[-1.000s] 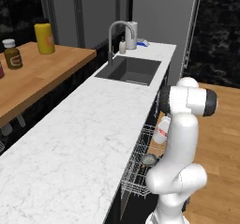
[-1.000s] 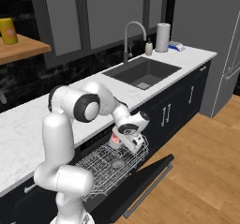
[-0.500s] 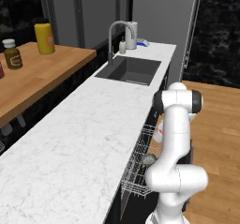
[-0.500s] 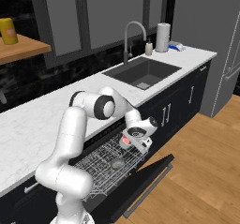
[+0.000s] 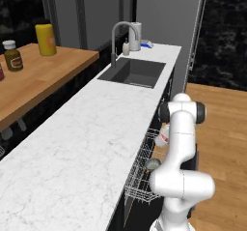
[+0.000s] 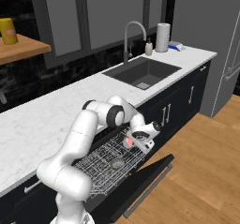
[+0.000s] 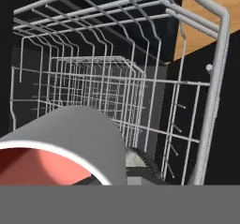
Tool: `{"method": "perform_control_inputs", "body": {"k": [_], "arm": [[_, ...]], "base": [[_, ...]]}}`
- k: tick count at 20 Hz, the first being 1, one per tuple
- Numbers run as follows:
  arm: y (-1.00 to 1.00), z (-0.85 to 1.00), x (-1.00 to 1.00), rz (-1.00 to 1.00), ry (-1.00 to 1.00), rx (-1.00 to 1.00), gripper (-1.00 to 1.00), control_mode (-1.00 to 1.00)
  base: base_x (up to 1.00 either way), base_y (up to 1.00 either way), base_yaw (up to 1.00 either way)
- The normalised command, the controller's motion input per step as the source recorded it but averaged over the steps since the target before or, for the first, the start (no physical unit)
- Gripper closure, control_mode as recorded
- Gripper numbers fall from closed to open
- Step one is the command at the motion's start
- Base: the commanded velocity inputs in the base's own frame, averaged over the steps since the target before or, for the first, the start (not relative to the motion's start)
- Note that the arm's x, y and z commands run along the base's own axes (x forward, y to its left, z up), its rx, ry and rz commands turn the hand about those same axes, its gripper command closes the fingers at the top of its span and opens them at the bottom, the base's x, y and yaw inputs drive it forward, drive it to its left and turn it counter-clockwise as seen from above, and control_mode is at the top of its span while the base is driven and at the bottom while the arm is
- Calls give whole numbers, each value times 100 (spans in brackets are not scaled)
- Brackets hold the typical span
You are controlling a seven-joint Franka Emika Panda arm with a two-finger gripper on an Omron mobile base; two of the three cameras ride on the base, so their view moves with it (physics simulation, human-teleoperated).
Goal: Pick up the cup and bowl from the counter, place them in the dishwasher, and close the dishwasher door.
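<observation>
White marble surface (image 6: 56,113) runs along the left in the right base view, with a yellow canister (image 6: 8,30) up on the wooden shelf (image 6: 23,49) at far left and the sink (image 6: 142,72) further along, tap (image 6: 131,35) and a paper towel roll (image 6: 162,37) behind it. Below the surface the dishwasher (image 6: 110,160) rack is pulled out and the dishwasher door (image 6: 140,185) hangs open, flat and low, handle facing the wood floor (image 6: 201,171). The bowl (image 6: 117,162) sits in the rack, a bit left of the gripper (image 6: 136,141). The gripper is clenched on the cup (image 6: 128,142), holding it tipped on its side just over the right end of the rack, red inside showing. Hand view has the cup (image 7: 61,145) up close at bottom left, wire rack all around it.
</observation>
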Motion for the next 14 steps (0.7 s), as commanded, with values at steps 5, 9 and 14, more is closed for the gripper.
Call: {"method": "perform_control_inputs", "body": {"k": [5,9,14], "arm": [[3,-58,55,0,3,-2,100,-100],[-3,-79,38,1,-3,0,100,-100],[-12,-91,26,2,-3,0,100,-100]], "base": [[0,0,0],[0,0,0],[0,0,0]]}}
